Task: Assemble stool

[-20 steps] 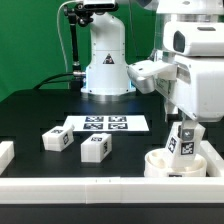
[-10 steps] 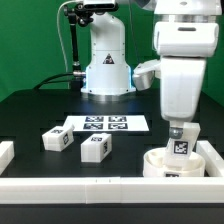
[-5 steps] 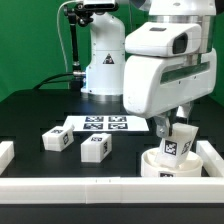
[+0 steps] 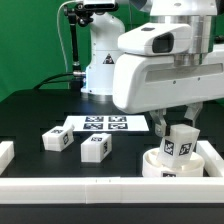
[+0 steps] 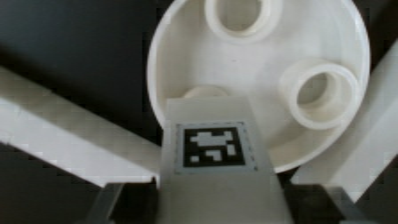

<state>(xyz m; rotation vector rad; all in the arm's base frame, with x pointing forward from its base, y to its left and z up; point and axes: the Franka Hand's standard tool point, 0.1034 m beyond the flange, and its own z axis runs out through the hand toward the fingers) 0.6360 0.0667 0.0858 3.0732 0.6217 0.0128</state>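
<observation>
The round white seat [image 4: 154,165] lies at the exterior view's right, close to the white border wall. One white leg [image 4: 178,143] with a square tag stands on it, slightly tilted, and my gripper [image 4: 178,126] is shut on its upper end. In the wrist view the leg [image 5: 217,150] runs from between the dark fingers [image 5: 134,200] down to the seat [image 5: 267,60], which shows two round sockets. My gripper [image 5: 222,205] grips the leg on both sides. Two more legs [image 4: 55,139] [image 4: 95,148] lie loose on the black table at the exterior view's left.
The marker board [image 4: 105,124] lies flat mid-table behind the loose legs. A white border wall [image 4: 100,185] runs along the front and the exterior view's right. A white block [image 4: 5,152] sits at the left edge. The arm's base [image 4: 105,65] stands at the back.
The wrist has turned with the leg in its grip, swinging the arm's bulk toward the exterior view's left. The leg stays on the seat and now leans slightly.
</observation>
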